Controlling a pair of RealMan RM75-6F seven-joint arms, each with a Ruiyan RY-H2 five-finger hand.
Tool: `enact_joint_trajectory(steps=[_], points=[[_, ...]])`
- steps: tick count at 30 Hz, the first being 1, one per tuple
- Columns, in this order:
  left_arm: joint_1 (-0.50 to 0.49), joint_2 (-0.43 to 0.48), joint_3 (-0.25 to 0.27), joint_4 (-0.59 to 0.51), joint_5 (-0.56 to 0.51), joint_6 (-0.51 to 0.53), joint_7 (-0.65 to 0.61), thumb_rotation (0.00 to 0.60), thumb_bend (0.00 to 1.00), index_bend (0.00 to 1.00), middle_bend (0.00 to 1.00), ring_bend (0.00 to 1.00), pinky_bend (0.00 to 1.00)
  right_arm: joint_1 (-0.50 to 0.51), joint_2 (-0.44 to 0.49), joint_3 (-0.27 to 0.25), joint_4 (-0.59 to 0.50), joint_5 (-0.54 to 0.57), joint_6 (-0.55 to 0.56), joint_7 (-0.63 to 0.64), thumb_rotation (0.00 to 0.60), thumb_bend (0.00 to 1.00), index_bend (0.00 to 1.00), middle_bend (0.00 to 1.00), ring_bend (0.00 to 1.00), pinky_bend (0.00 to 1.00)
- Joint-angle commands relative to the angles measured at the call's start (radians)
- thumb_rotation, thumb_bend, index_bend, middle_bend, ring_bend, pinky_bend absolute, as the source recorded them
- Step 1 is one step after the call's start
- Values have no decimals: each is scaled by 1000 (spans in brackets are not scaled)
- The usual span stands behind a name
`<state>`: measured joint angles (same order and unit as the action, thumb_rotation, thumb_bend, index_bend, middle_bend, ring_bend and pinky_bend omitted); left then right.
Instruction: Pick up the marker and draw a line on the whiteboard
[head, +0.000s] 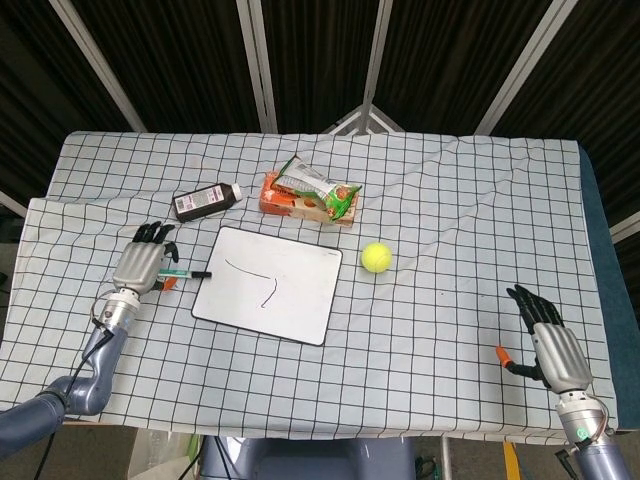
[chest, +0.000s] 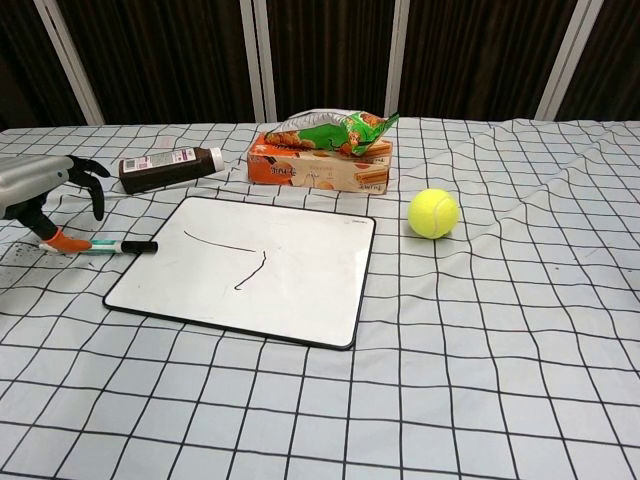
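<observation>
The marker lies flat on the checked cloth just left of the whiteboard, black cap toward the board. The board bears a drawn black line with a hooked stroke. My left hand sits at the marker's rear end with its fingers spread and lifted off it; only the orange thumb tip touches the marker's end. Far off at the front right corner, my right hand rests open and holds nothing; the chest view does not show it.
A dark brown bottle lies behind the board's left corner. An orange snack box with a green bag on top stands behind the board. A yellow tennis ball sits right of the board.
</observation>
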<state>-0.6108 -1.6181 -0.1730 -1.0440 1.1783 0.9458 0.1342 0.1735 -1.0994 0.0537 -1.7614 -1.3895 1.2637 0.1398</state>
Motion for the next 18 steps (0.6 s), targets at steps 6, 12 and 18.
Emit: enact_joint_trajectory(steps=[6, 12, 18], points=[[95, 107, -27, -201, -80, 112, 51, 600, 178, 102, 0, 0, 0, 0, 1, -1, 6, -9, 4, 0, 600, 326, 0, 0, 0, 0], [236, 274, 12, -498, -45, 305, 70, 600, 178, 80, 0, 0, 0, -2, -1, -3, 14, -21, 11, -2, 600, 327, 0, 0, 0, 0], [389, 425, 132, -662, 88, 506, 112, 600, 167, 38, 0, 0, 0, -3, -9, -5, 22, -38, 27, -29, 600, 327, 0, 0, 0, 0]])
